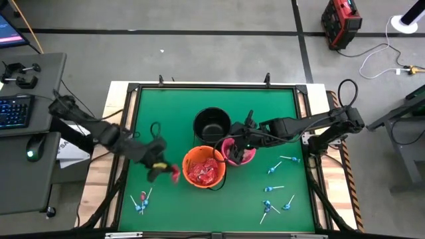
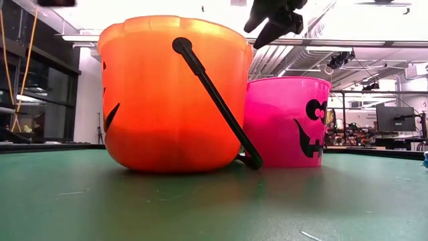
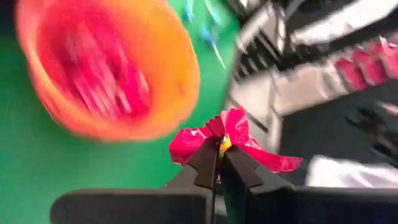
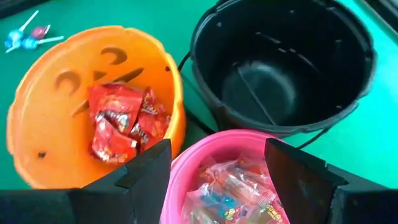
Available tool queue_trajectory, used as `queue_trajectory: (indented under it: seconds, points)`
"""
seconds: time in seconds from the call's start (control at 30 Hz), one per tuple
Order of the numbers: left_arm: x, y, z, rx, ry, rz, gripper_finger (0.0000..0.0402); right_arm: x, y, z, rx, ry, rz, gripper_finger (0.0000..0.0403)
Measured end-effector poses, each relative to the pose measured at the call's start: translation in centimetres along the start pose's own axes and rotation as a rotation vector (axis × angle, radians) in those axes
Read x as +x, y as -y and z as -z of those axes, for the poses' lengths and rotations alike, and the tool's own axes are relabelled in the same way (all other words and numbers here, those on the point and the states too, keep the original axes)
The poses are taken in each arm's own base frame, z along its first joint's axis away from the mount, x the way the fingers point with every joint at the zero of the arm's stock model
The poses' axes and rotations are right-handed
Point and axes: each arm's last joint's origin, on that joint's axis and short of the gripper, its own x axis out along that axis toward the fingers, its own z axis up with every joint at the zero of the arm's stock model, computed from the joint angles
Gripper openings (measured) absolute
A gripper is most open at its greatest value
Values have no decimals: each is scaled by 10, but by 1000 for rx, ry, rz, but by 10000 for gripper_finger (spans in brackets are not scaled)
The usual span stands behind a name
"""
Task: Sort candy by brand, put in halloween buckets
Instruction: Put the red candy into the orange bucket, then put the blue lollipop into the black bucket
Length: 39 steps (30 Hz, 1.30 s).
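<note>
The orange bucket (image 1: 204, 168) stands mid-table with red packets (image 4: 122, 121) inside. The pink bucket (image 1: 240, 153) beside it holds clear-wrapped candy (image 4: 233, 193); the black bucket (image 1: 212, 125) behind them looks empty. Blue lollipops lie on the green mat at the near left (image 1: 141, 201) and the right (image 1: 275, 192). My left gripper (image 1: 166, 171) is just left of the orange bucket, shut on a red packet (image 3: 233, 138). My right gripper (image 4: 217, 171) hangs open over the pink bucket. My left gripper pinches the red packet (image 3: 219, 142) between its two fingertips, about the middle of the wrapper. The crumpled ends flare out past the fingers on both sides. The packet is lifted clear of the mat, beside the orange bucket's rim.
The orange bucket's black handle (image 2: 214, 94) hangs down its near side. A raised black frame (image 1: 130, 133) borders the green mat. A keyboard and mouse (image 1: 16, 113) sit on a side desk to the left. Green mat lies open at the far left.
</note>
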Motion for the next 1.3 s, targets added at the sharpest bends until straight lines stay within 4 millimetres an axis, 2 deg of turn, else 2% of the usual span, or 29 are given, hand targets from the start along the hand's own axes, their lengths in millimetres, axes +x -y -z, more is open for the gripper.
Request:
queue_trajectory:
  seconds: [0.1, 0.23, 0.37, 0.5, 0.67, 0.77, 0.83, 0.93, 1.07, 1.2, 1.3]
  points:
    - [13, -10, -18, 93, 66, -59, 0, 0, 1, -1, 41, 23, 36, 252]
    - [48, -21, -34, 148, 93, -134, 13, 0, 1, -2, 74, 46, 58, 252]
    - [79, -31, -43, 220, 72, -164, 55, -7, 1, -3, 77, 69, 38, 252]
    - [90, -38, -47, 202, 22, -136, 113, -24, 1, 0, 92, 73, 12, 252]
    - [80, -38, -50, 173, -30, -67, 178, -46, 2, 21, 125, -53, 25, 252]
    - [64, -36, -55, 142, -49, 8, 203, -51, 3, 45, 215, -246, 89, 252]
    - [51, -32, -57, 128, -26, 41, 209, -49, 4, 67, 337, -346, 180, 252]
    - [29, -27, -60, 140, 73, 53, 210, -38, 5, 103, 532, -472, 254, 252]
    - [4, -24, -64, 158, 268, -18, 209, -15, 5, 143, 652, -595, 274, 252]
    - [-13, -24, -67, 165, 391, -61, 208, 4, 16, 167, 875, -666, 361, 252]
    - [-20, -24, -68, 161, 413, -53, 208, 13, 23, 179, 986, -611, 417, 252]
